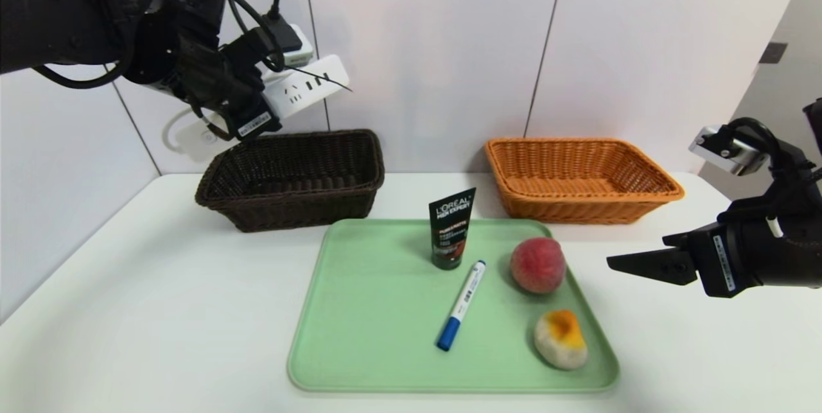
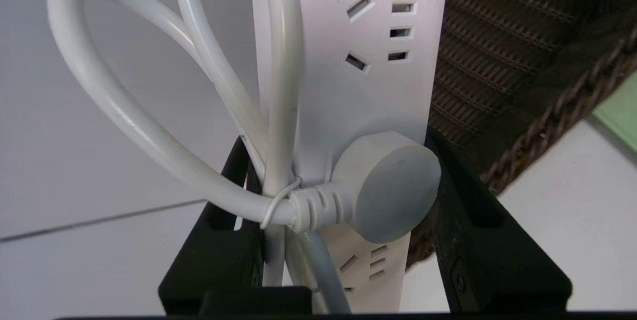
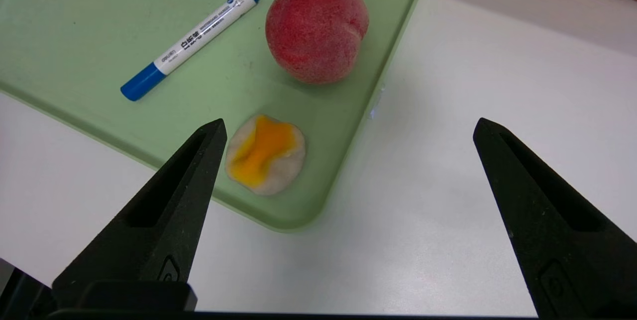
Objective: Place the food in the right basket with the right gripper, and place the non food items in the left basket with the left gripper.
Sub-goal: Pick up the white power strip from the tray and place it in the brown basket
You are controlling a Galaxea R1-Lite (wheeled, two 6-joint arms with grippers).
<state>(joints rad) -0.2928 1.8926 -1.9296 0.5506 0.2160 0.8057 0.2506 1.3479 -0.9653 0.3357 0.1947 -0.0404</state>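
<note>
My left gripper [image 1: 247, 124] is shut on the white power strip [image 1: 302, 88], held high above the back left part of the dark brown left basket [image 1: 292, 175]. Its looped cord [image 2: 124, 106] and plug [image 2: 385, 185] sit between the black fingers [image 2: 468, 220]. On the green tray [image 1: 359, 323] stand a black L'Oreal tube [image 1: 451, 228], a blue-capped marker [image 1: 462, 304], a pink-red peach [image 1: 537, 264] and a beige lump with an orange top [image 1: 560, 338]. My right gripper [image 1: 626, 264] hovers open over the table, right of the tray, with nothing between its fingers [image 3: 169, 210]. The orange-tan right basket [image 1: 581, 178] is empty.
Both baskets stand at the back of the white table [image 1: 128, 310] against a white panelled wall. The tray lies in the middle near the front edge. In the right wrist view the tray corner [image 3: 293, 220] shows behind the gap between my fingers.
</note>
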